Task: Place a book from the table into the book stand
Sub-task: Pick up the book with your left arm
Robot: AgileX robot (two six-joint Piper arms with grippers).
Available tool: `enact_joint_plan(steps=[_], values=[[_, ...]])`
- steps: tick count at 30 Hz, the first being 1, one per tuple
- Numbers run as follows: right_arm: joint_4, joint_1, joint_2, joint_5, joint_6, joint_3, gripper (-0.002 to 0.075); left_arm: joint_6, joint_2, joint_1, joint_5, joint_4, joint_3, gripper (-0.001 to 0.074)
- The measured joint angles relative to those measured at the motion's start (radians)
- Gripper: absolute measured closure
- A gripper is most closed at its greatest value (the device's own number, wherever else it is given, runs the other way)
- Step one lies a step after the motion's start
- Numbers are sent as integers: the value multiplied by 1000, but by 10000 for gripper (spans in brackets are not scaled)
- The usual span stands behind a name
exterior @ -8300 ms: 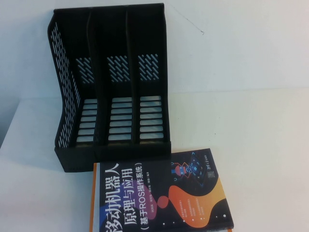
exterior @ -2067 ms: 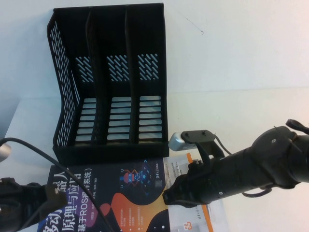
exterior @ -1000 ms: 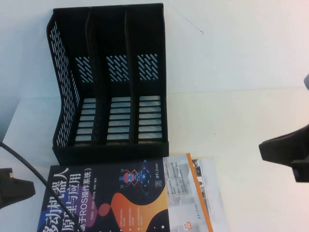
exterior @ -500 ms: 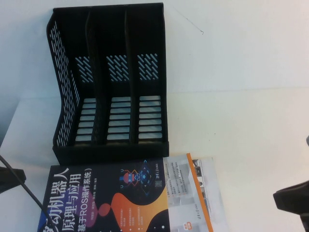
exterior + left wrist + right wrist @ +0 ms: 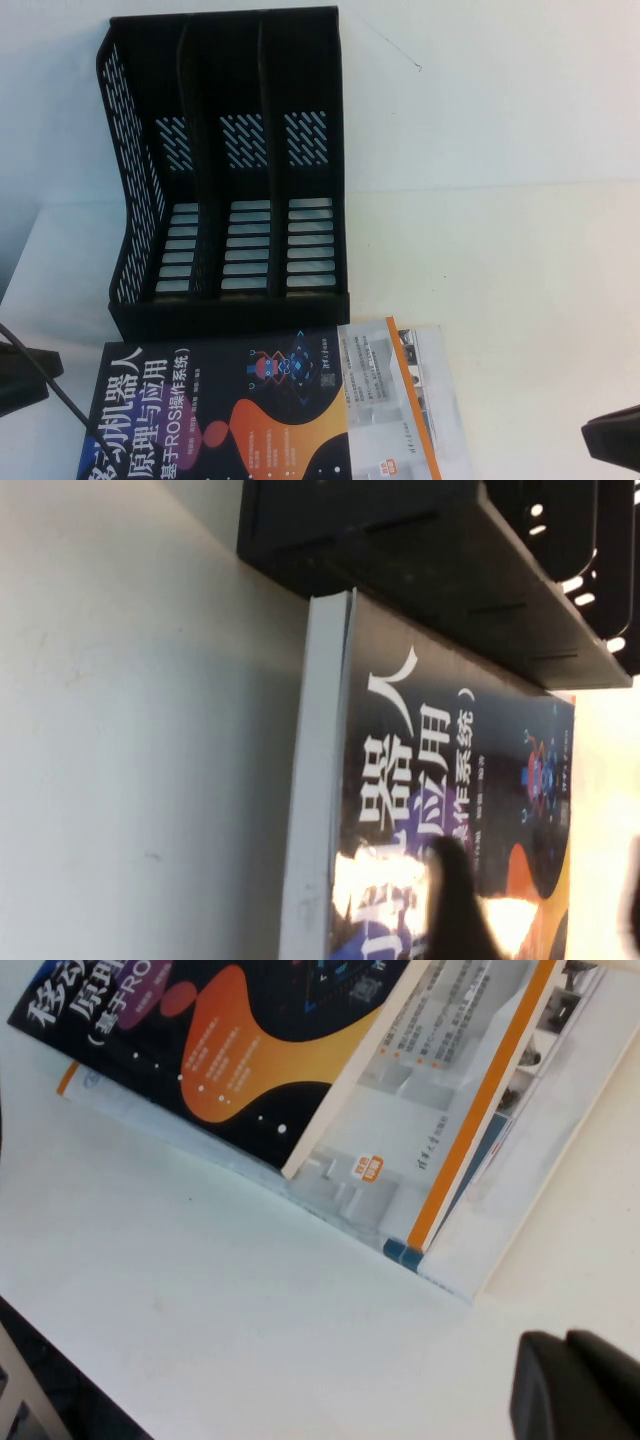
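The book (image 5: pixel 240 410) with its dark cover and white title lies flat at the table's front, just before the book stand (image 5: pixel 230 150). The stand's three compartments are empty. The book partly covers a white book with an orange border (image 5: pixel 405 390). My left gripper (image 5: pixel 25 378) is at the far left edge. In the left wrist view it (image 5: pixel 540 910) is open and empty over the book's cover (image 5: pixel 450 740), near the stand's front lip (image 5: pixel 420 560). My right gripper (image 5: pixel 615 442) is at the front right. In the right wrist view it (image 5: pixel 580 1385) looks shut and empty, apart from both books (image 5: pixel 230 1050).
The white table (image 5: pixel 500 280) stretches bare to the right of the stand and books. The white book's corner (image 5: pixel 450 1130) sticks out to the right from under the dark book. A black cable (image 5: pixel 60 400) runs by the left gripper.
The dark book has been slid left, uncovering the white book. Over the last second my right gripper drew back toward the front right corner. My left gripper barely moved.
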Motion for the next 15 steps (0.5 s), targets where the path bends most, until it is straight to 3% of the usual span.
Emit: enact_joint_plan(steps=[3,5,8,15], values=[[-6,0,0,0,0,0,722,2,8,0,0,-8,0,253],[-6,0,0,0,0,0,722,4,23,-14,0,-8,-2,167],[-8,0,0,-2,0,0,722,4,50,-54,-21,15,-2,127],[-8,0,0,-3,0,0,722,6,121,-119,-64,34,-2,115]])
